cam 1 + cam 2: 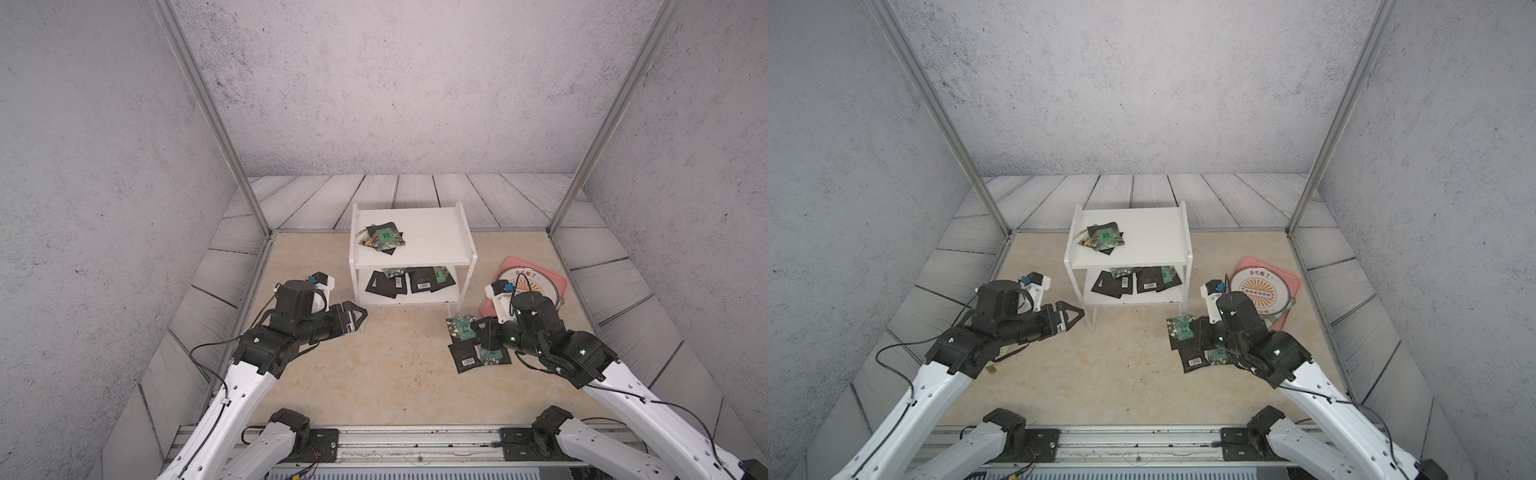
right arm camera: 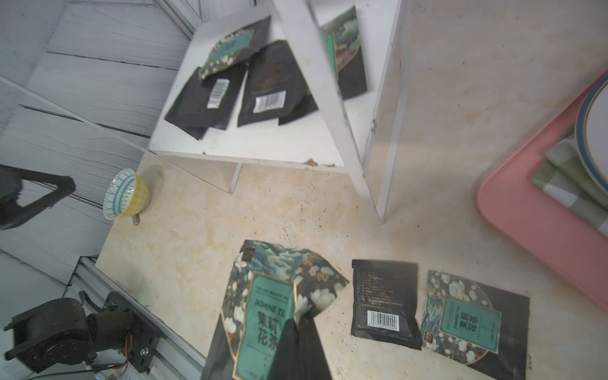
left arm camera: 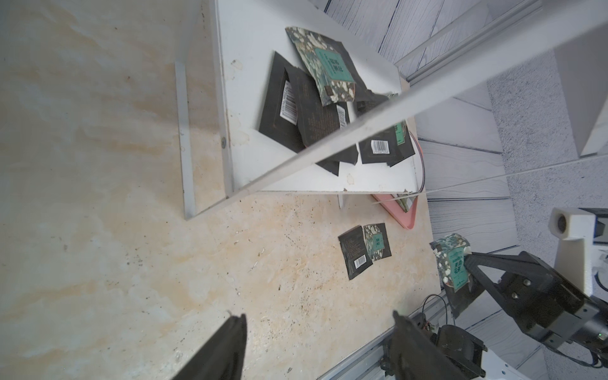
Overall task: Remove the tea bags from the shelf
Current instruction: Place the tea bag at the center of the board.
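Across the beige, stained stone-look desk (image 1: 374, 382), boxed in by grey textured walls (image 1: 415, 83), aluminium posts (image 1: 199, 104) and a grey plank-print border (image 1: 232, 266), the white two-tier shelf (image 1: 436, 245) stands at the middle of the far edge. A pink tray (image 2: 526, 237) carrying a round plate (image 1: 534, 282) and a green checked cloth (image 2: 566, 177) sits near the right edge. A yellow and blue bowl (image 2: 126, 194) lies by the left edge, seen only in the right wrist view.

The tea bags (image 3: 296, 112) are flat black square sachets, one face green-labelled among white blossoms, the other bearing a white barcode. A small heap (image 1: 383, 237) lies label up on the left part of the shelf's top board. Several more (image 1: 415, 283) overlap on the lower board, mostly barcode up. At least two (image 2: 385, 306) lie flat on the desk just in front of the shelf's right front leg, one barcode up, one label up.

The left arm reaches in from the near edge. Its left fingers (image 3: 230, 345) are spread apart and empty, pointed toward the shelf's left front leg, near it but apart. The right arm comes in from the near right corner. The right fingers (image 2: 297, 342) are clenched on a corner of a crumpled, label-up tea bag (image 2: 263, 309), held above the loose ones on the desk.
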Available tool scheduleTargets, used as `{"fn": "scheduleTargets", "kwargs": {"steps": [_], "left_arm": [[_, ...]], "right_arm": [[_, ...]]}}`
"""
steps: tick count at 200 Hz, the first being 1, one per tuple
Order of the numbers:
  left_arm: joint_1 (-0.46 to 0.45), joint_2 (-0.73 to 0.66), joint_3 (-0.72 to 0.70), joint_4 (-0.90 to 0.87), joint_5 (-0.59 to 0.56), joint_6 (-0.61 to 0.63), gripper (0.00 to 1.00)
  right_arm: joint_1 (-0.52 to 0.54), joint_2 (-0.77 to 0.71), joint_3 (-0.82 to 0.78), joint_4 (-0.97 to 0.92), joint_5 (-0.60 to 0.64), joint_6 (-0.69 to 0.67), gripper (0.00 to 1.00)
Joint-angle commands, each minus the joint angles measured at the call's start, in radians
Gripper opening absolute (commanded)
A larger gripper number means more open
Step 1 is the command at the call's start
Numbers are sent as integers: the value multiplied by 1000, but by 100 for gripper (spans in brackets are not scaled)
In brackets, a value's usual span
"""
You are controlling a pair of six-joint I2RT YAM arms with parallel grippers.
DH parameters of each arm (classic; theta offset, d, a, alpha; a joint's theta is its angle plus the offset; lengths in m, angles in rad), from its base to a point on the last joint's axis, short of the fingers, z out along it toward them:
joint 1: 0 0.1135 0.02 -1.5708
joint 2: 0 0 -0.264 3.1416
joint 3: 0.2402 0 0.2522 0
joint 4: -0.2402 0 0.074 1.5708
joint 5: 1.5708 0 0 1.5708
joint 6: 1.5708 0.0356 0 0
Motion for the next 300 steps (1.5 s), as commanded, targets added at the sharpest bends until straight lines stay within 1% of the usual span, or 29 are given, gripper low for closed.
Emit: {"fn": "scheduleTargets", "kwargs": {"steps": [1,37,65,104,142,178,211,258,275,300], "left_arm": [[-28,-18,-50,30,-35,-12,73],[-70,-28,-121,65,-70,-22,73],[-78,-20,-152,66,-80,-19,73],[-83,-7,-173,70,-80,-33,73],[-87,-8,-180,68,-82,-46,73],[-92,19,-173,72,-79,-46,73],[-95,33,-173,78,-81,-40,73],[-95,46,-170,78,-80,-36,73],[-95,51,-167,78,-80,-33,73],[-95,56,-166,79,-79,-34,73]], "right_arm": [[5,-8,-69,93,-1,59,4],[5,23,-214,249,-14,126,4],[8,76,-270,326,-4,155,5],[8,189,-336,459,-9,209,5],[13,284,-344,534,-24,221,5],[20,363,-350,598,-34,241,5],[26,436,-342,623,-42,248,5],[29,502,-340,656,-53,252,7],[31,512,-337,655,-55,250,9],[33,511,-338,644,-53,246,17]]}}
